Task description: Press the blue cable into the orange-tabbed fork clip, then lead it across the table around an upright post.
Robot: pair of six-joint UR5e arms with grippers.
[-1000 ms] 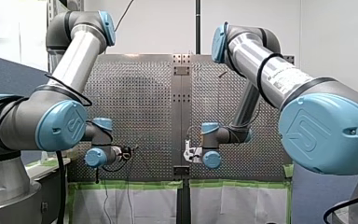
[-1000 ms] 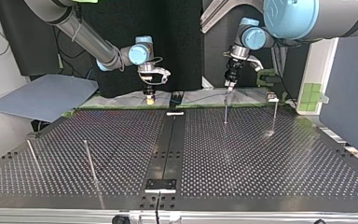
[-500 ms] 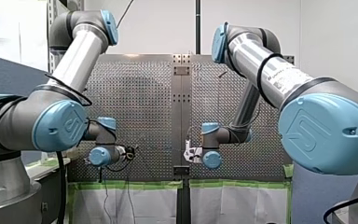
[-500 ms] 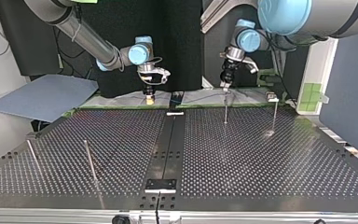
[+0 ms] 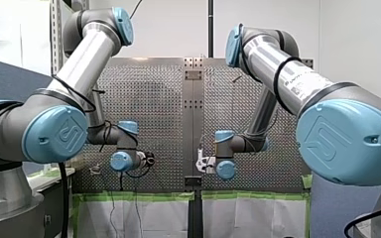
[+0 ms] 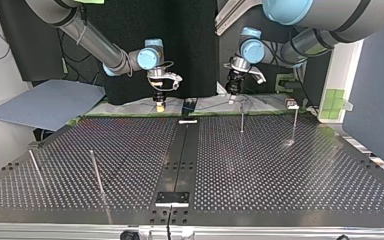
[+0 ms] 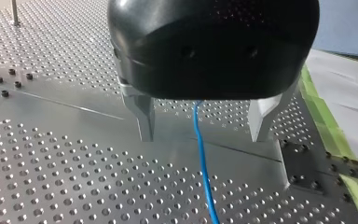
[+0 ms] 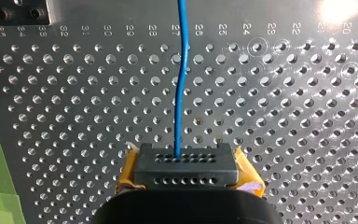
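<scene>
The blue cable (image 7: pixel 203 163) runs over the perforated plate, passing untouched between the metal fingers of my left gripper (image 7: pixel 203 135), which stands open. In the top view that gripper (image 6: pixel 231 93) hangs over the table's far edge, left of a thin upright post (image 6: pixel 242 120). My right gripper (image 8: pixel 186 170) has yellow pads (image 8: pixel 249 179) shut around a black perforated block, out of which the blue cable (image 8: pixel 181 84) leads away. It (image 6: pixel 160 104) hovers near the far edge, left of the centre seam. I cannot make out an orange-tabbed clip.
More upright posts stand at the top view's right (image 6: pixel 295 122) and near left (image 6: pixel 96 172), (image 6: pixel 35 167). A small fixture (image 6: pixel 292 104) sits at the far right edge. Green tape and paper (image 7: pixel 349 121) line the table's edge. A blue sheet (image 6: pixel 45 102) lies off the table.
My left arm has swung toward the top view's left, away from the post and closer to my right gripper. My right arm has stayed still.
</scene>
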